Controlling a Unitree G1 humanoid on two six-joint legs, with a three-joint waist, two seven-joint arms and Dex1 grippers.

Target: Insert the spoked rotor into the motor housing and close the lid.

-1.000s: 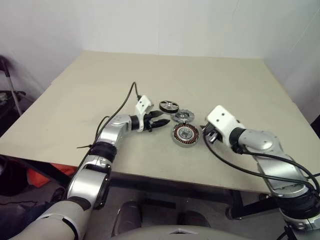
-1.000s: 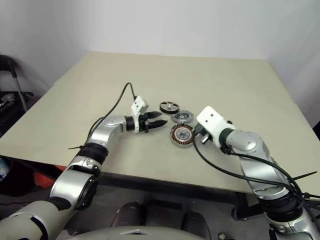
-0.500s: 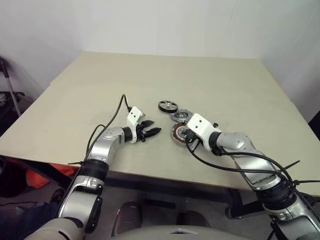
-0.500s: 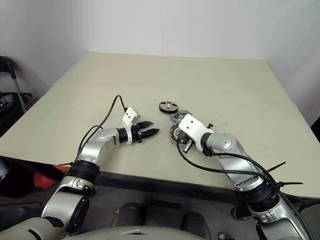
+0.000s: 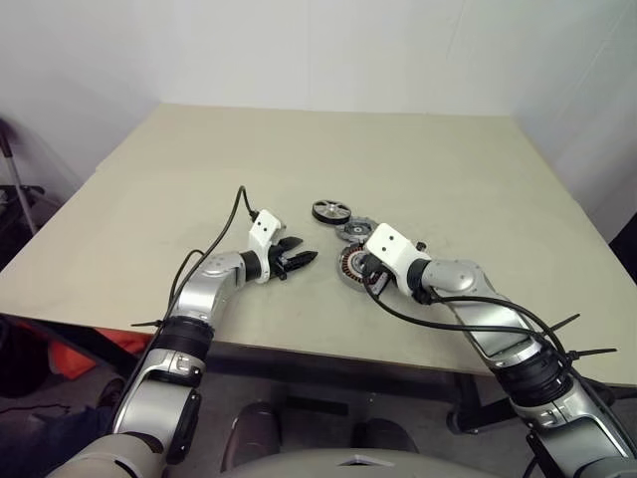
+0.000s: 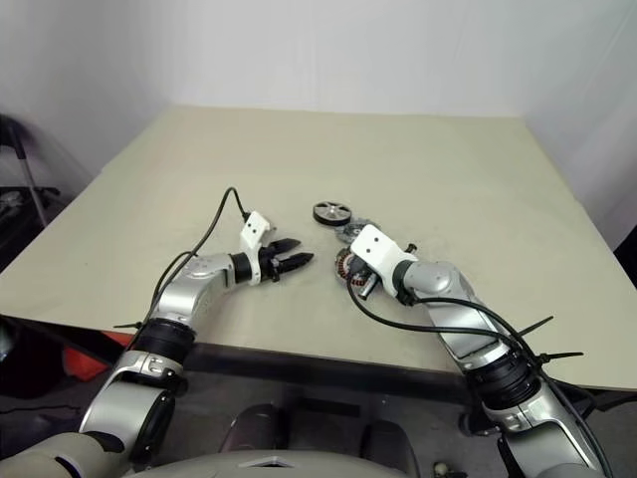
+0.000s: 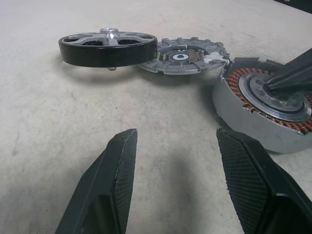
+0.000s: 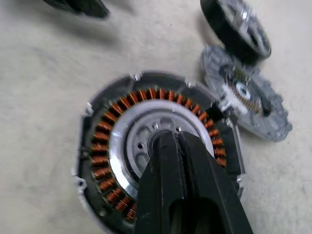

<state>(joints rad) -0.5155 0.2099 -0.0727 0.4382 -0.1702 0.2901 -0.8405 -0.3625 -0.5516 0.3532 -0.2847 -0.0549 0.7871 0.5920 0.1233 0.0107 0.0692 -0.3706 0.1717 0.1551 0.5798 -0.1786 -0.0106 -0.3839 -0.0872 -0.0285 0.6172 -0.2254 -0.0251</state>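
The motor housing (image 8: 102,146), a grey cup with copper windings, lies on the table near the front edge. My right gripper (image 8: 168,135) is shut with nothing in it, its tips resting at the housing's central hub (image 7: 273,95). The lid (image 7: 187,53), a notched grey disc, lies just behind the housing, touching it. Behind the lid stands the spoked rotor (image 7: 108,48), black-rimmed, one edge over the lid. Left of the housing, a short way off, my left gripper (image 5: 304,259) is open and empty, pointing at the parts.
The parts sit on a beige table (image 5: 448,169) with bare surface all around them. Black cables run along both arms. The table's front edge is close below the grippers.
My right gripper has swung in from the right of the housing and come down onto its hub, closing fully. My left gripper has drawn back a little from the parts.
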